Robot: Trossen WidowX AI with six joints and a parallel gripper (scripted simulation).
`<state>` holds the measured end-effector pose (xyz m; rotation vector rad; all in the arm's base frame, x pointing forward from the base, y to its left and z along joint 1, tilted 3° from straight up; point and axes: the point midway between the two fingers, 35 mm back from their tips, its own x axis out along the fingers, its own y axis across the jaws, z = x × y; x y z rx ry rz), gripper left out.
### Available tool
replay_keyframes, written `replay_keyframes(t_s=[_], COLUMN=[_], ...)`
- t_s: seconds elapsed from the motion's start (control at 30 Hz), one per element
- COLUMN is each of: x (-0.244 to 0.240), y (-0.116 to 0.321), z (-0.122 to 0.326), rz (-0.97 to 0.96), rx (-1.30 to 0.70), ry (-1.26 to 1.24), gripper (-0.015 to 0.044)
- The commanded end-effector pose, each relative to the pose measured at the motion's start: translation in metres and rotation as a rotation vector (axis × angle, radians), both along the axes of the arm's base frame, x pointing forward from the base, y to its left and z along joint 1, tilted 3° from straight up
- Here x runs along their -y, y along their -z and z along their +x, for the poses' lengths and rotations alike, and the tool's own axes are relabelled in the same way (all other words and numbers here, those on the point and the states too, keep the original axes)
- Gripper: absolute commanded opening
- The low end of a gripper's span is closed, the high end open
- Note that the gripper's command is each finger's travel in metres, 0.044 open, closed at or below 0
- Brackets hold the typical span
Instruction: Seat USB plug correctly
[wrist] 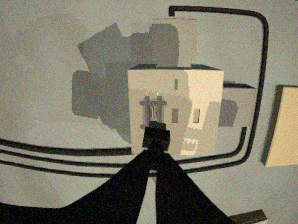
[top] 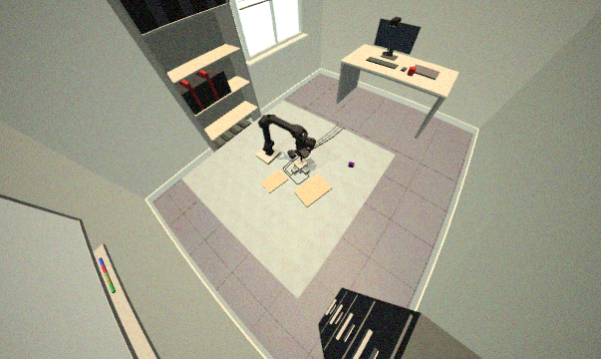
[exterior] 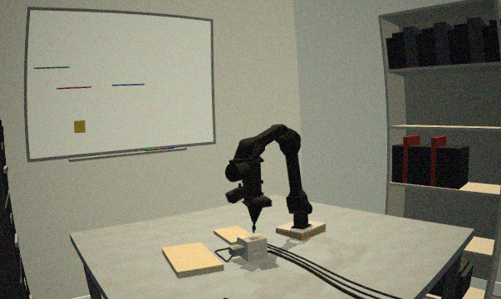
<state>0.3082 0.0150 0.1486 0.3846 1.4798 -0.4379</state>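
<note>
The pale power cube (top: 300,165) (exterior: 256,249) (wrist: 207,82) stands on the table, with slots in its top. The socket (wrist: 153,111) with its raised bracket shows on the top face in the wrist view. My gripper (exterior: 253,225) (wrist: 154,159) points straight down over the cube and is shut on the dark USB plug (wrist: 156,136). The plug is upright, its lower end at or just above the cube's top near the socket. Whether any of it is inside the socket, and which way round it faces, cannot be told; the fingertips and plug body hide this.
Black cables (exterior: 312,267) (wrist: 266,60) loop around the cube and run off across the table. A side plug (exterior: 235,249) sticks out of the cube. Two flat wooden boards (top: 313,190) (top: 275,180) lie nearby. A small purple cube (top: 351,165) lies farther off. The arm's base (exterior: 301,231) stands behind.
</note>
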Motion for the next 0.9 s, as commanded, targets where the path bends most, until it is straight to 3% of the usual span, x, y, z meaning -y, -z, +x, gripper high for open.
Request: replay_keyframes(t_s=[0.0, 0.87], x=[0.0, 0.0], y=[0.0004, 0.0005], z=[-0.0002, -0.0002], rz=[0.004, 0.031], rx=[0.004, 0.035], ry=[0.11, 0.789], gripper=[0.0, 0.0])
